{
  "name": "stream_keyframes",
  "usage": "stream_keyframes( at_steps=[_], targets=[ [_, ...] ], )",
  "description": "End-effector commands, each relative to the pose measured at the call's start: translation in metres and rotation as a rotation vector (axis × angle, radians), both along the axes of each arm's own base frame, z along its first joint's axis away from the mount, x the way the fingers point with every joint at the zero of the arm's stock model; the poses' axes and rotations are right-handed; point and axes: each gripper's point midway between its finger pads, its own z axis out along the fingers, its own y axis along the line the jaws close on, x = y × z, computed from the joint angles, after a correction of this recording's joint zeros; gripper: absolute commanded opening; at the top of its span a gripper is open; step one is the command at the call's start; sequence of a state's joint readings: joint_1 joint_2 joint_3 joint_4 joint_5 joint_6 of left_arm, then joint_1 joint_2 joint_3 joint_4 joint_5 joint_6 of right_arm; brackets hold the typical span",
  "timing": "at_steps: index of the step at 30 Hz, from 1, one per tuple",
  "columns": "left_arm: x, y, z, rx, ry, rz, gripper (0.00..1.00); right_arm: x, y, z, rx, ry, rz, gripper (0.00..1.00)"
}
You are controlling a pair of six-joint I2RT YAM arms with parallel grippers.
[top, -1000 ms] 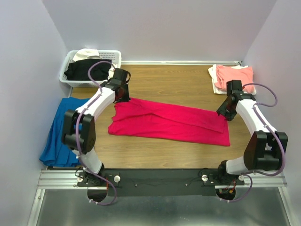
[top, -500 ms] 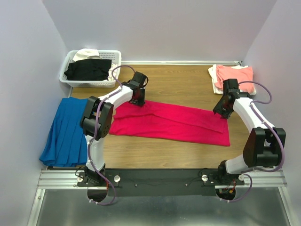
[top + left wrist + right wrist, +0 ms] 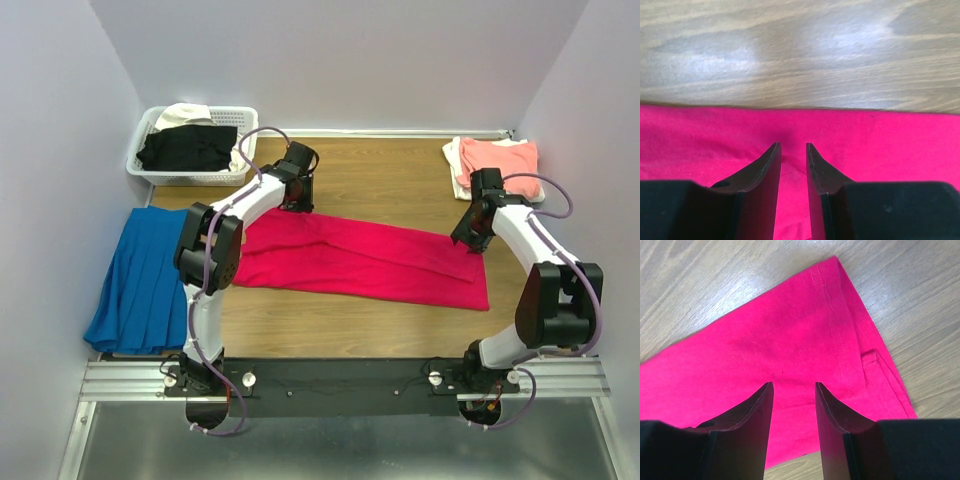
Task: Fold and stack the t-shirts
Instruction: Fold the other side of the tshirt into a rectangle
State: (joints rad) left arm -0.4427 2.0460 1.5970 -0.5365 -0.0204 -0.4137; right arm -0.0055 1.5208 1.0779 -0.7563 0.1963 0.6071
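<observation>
The top view looks down from above and behind the arms (image 3: 250,202) and covers the whole table (image 3: 380,175). Each wrist view sits close over the red shirt (image 3: 370,260), looking down past its own hand. The left hand (image 3: 793,146) faces the shirt's far edge; the right hand (image 3: 794,385) faces its far right corner. All three views share the shirt.

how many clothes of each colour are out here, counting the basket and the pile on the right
red shirt: 1
blue garment: 1
salmon-pink shirt: 1
black garment: 1
white or cream garments: 2
total: 6 in view; anything buried underneath cannot be told
</observation>
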Motion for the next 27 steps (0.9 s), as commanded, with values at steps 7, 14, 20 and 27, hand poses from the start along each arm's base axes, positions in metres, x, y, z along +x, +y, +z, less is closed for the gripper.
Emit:
stream_keyframes(
  at_steps=[7,14,20,27],
  targets=[
    [-0.015,0.018,-0.011,0.103,0.056,0.057,0.36,0.011,-0.001,0.001,-0.016,-0.007,0.006,0.47],
    [-0.025,0.016,-0.023,0.096,0.096,0.038,0.35,0.013,-0.003,-0.001,-0.021,-0.005,-0.001,0.47],
    [-0.033,0.013,-0.032,0.096,0.123,0.009,0.34,0.013,-0.003,-0.002,-0.025,-0.001,-0.004,0.47],
    [-0.037,0.014,-0.023,0.095,0.118,0.008,0.13,0.012,-0.004,-0.005,-0.026,0.007,-0.01,0.47]
  ],
)
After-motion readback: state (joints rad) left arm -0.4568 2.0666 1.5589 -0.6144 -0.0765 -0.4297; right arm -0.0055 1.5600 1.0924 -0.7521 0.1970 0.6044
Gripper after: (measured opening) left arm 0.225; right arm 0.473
